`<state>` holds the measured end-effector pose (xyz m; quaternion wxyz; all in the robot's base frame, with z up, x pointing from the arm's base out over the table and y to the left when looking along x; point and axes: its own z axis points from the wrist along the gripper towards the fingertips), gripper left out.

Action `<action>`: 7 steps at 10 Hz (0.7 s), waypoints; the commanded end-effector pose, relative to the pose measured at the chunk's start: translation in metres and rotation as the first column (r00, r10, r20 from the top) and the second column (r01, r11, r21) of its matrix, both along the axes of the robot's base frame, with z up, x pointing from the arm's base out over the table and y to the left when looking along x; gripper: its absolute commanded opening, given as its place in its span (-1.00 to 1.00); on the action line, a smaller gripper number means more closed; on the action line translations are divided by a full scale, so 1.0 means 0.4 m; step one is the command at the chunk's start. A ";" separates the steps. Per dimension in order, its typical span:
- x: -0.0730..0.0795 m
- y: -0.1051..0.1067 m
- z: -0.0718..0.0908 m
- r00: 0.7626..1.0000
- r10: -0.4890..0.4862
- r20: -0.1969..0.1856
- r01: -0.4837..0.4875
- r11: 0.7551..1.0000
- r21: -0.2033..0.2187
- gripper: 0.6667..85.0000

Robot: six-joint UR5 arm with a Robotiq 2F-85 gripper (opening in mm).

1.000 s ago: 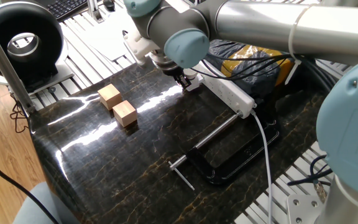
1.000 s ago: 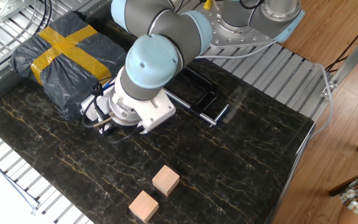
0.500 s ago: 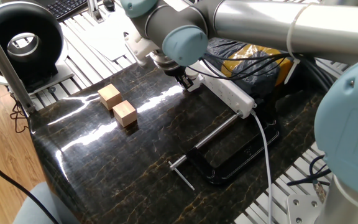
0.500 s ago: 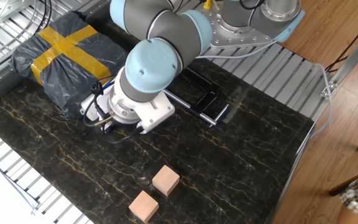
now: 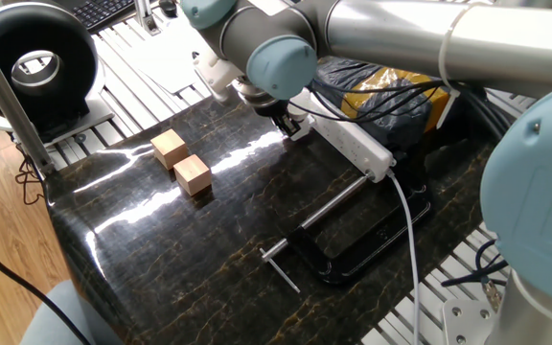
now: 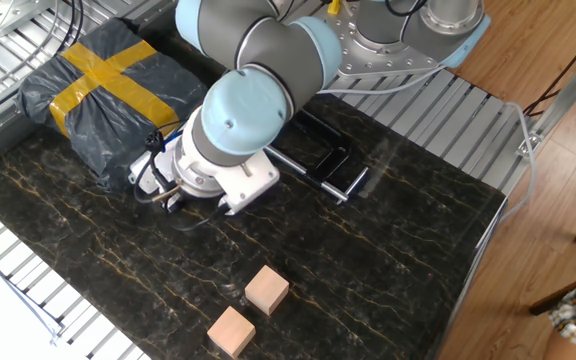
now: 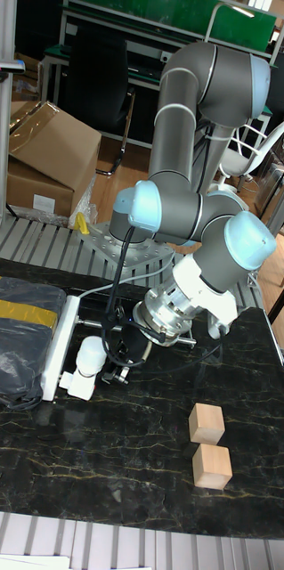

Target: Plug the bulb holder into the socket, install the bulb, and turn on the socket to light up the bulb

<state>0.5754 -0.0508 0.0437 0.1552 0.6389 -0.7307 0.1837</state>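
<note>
The white socket (image 7: 57,343) lies along the left of the dark table and also shows in one fixed view (image 5: 353,144). At its near end sits the small white bulb holder (image 7: 74,385). The bulb (image 7: 90,354) stands upright on top of it. My gripper (image 7: 113,361) comes in tilted from the right, its black fingertips right against the bulb's side. Whether the fingers clasp the bulb is not visible. In one fixed view the gripper (image 5: 287,123) covers the bulb. In the other fixed view the gripper (image 6: 168,197) is mostly under the wrist.
Two tan wooden cubes (image 5: 169,147) (image 5: 193,173) sit apart from the socket. A black clamp (image 5: 353,240) with a steel bar lies beside the strip's far end. The thick white cable (image 5: 412,230) runs off the table. A black bag with yellow tape (image 6: 98,80) lies behind the socket.
The wrist has shifted and turned slightly. The fingertips have moved slightly toward the bulb, and the bulb, holder and socket have not moved.
</note>
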 end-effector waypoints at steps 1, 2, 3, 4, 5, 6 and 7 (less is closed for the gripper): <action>-0.009 -0.023 0.001 1.000 0.000 -0.016 -0.001 1.000 -0.017 -0.98; -0.012 -0.021 -0.007 1.000 -0.002 -0.021 0.002 1.000 0.005 -0.98; -0.013 -0.021 0.014 1.000 -0.006 -0.017 0.006 1.000 -0.029 -0.98; -0.028 0.010 0.035 0.999 -0.036 -0.007 0.036 0.998 -0.050 -0.98; -0.041 0.054 0.018 0.997 -0.075 0.008 0.075 0.997 0.010 -0.98; -0.013 0.067 0.008 0.997 -0.065 0.035 0.063 0.997 0.053 -0.98; 0.006 0.075 -0.001 0.996 -0.062 0.060 0.057 0.995 0.087 -0.98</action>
